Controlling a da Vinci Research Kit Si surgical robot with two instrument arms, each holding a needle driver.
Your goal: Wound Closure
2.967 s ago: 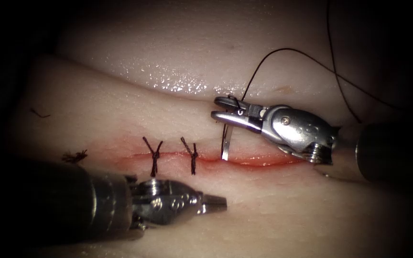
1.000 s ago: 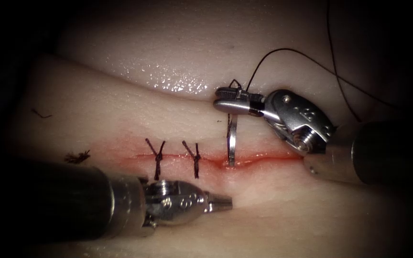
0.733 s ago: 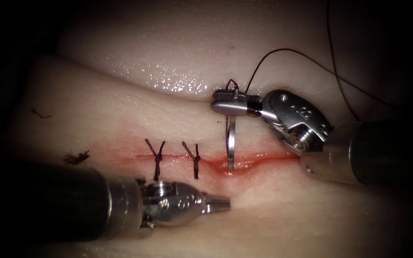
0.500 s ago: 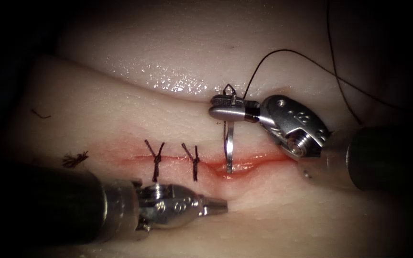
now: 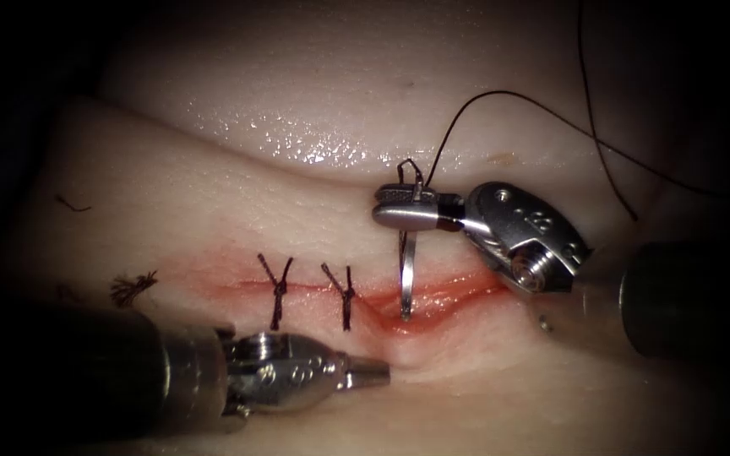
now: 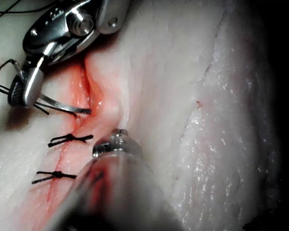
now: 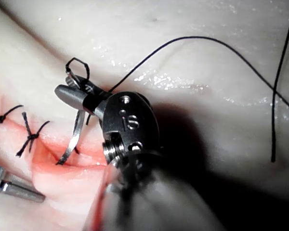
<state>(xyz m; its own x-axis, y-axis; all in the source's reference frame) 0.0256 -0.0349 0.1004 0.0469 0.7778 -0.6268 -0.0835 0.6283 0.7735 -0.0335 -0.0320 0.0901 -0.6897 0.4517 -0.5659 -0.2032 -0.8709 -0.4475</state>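
Since three seconds ago my left end effector (image 5: 369, 372) slides back a little, jaws together, holding nothing, pressing the tissue (image 5: 483, 355) just below the cut (image 5: 458, 291). Beyond it the needle (image 5: 405, 279) tip now sits in the cut, right of the two stitches (image 5: 346, 295). My right end effector (image 5: 407, 211) rolls over, clamped on the needle's tail end, thread (image 5: 500, 97) arcing away behind. I judge the bite just begun.

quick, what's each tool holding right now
Left tool: shut, holding nothing.
Right tool: shut on the needle near its thread end; tip in the cut.
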